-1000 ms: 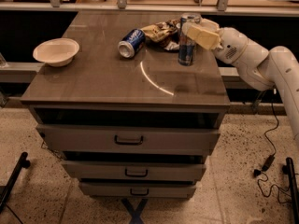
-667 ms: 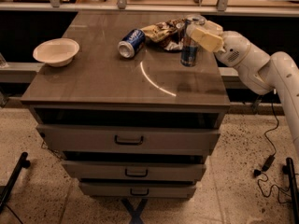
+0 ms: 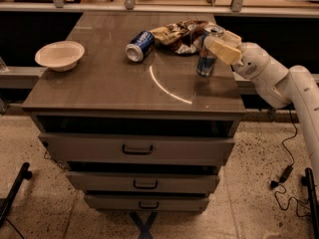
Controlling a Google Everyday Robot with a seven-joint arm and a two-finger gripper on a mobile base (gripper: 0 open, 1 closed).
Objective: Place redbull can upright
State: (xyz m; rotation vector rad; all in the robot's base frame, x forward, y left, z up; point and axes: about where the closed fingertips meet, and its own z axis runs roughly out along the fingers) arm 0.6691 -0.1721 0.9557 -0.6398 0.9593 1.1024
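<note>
The claw [image 3: 213, 45] reaches in from the right side of the counter [image 3: 99, 91] and is opening at the upper half of the redbull can [image 3: 205, 64]. The can stands upright near the right edge, about midway between the front and back edges, its base down on the surface. Just behind it, toward the back edge, lies a crumpled snack bag [image 3: 178, 35]. A dark-blue can [image 3: 139, 45] lies on its side left of the bag. A white bowl [image 3: 60, 55] sits near the left edge.
</note>
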